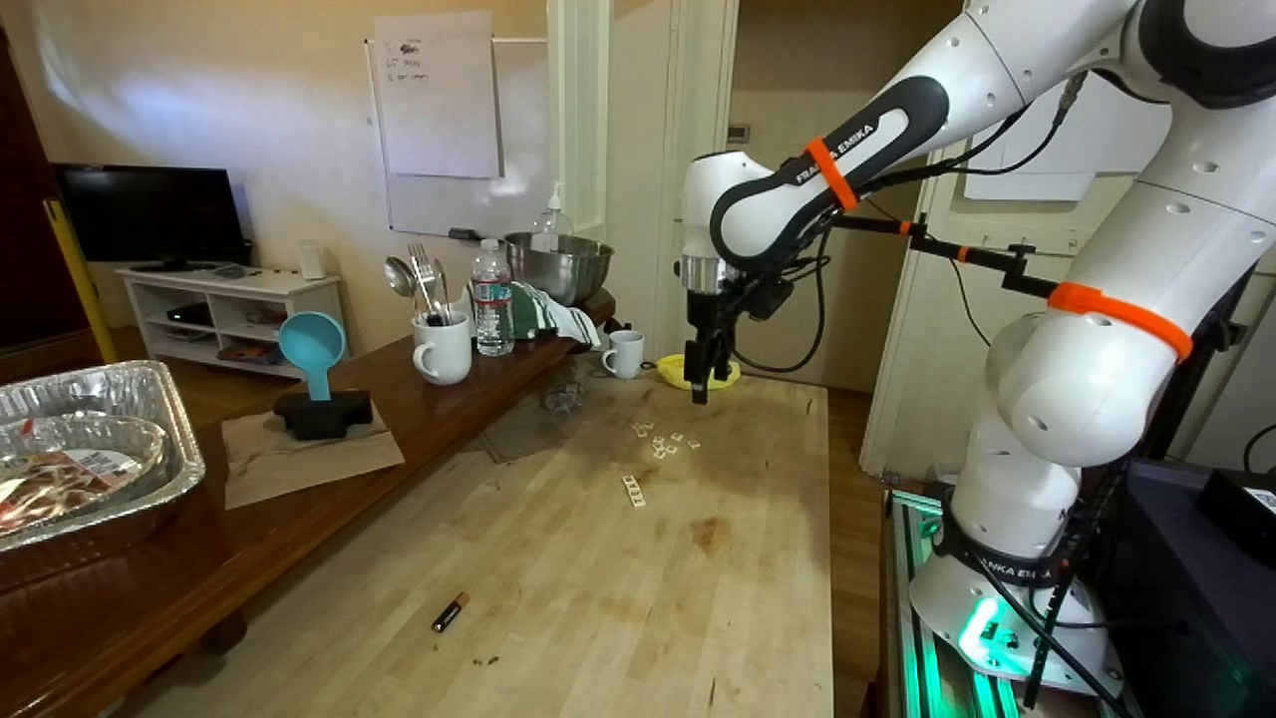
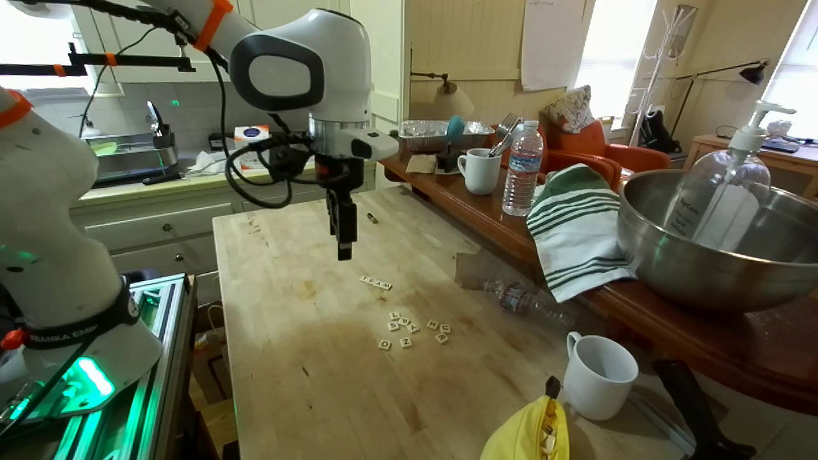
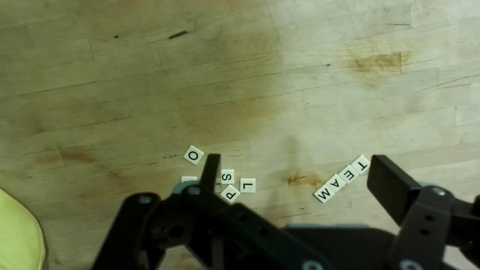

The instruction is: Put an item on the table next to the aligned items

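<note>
The blond table (image 1: 598, 598) carries loose tiles (image 3: 227, 176) and an aligned TEAM row (image 3: 335, 183); above, the gripper (image 3: 295, 162) holds nothing, jaws apart. In the wrist view, the row slants toward one jaw, loose tiles by the other.

Bent white arm (image 1: 1181, 214) — fingers (image 3: 390, 187) downward, wide apart

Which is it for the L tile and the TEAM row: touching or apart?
Apart. The wrist view shows it: bare tabletop lies between the L tile and the M end of the TEAM row.
</note>
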{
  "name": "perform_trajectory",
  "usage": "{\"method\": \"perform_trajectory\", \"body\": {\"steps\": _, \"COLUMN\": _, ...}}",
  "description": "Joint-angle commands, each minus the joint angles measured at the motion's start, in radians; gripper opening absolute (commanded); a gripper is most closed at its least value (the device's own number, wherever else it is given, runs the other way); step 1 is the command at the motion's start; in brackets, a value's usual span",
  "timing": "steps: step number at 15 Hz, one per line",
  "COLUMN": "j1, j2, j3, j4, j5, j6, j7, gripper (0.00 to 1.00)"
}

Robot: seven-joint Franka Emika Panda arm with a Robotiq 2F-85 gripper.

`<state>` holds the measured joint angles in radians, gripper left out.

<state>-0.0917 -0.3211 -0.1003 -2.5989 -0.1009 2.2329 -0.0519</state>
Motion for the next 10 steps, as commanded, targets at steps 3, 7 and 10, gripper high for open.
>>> {"method": "perform_trajectory", "body": {"steps": 3, "j1": 0.008, "j2": 0.114, "j3": -0.028, "j4": -0.076, "j5": 0.005, "j6": 0.288, "j7": -0.121, "gripper": 1.00}}
{"method": "perform_trajectory", "body": {"steps": 7, "j1": 0.008, "j2": 0.216, "j3": -0.046, "j4": -0.063, "j5": 0.077, "j6": 0.401, "j7": -0.181, "gripper": 1.00}}
{"method": "perform_trajectory", "body": {"steps": 10, "j1": -0.004, "j2": 0.202, "j3": -0.033, "j4": -0.068, "j5": 0.061, "j6": 0.372, "j7": -0.151, "gripper": 1.00}}
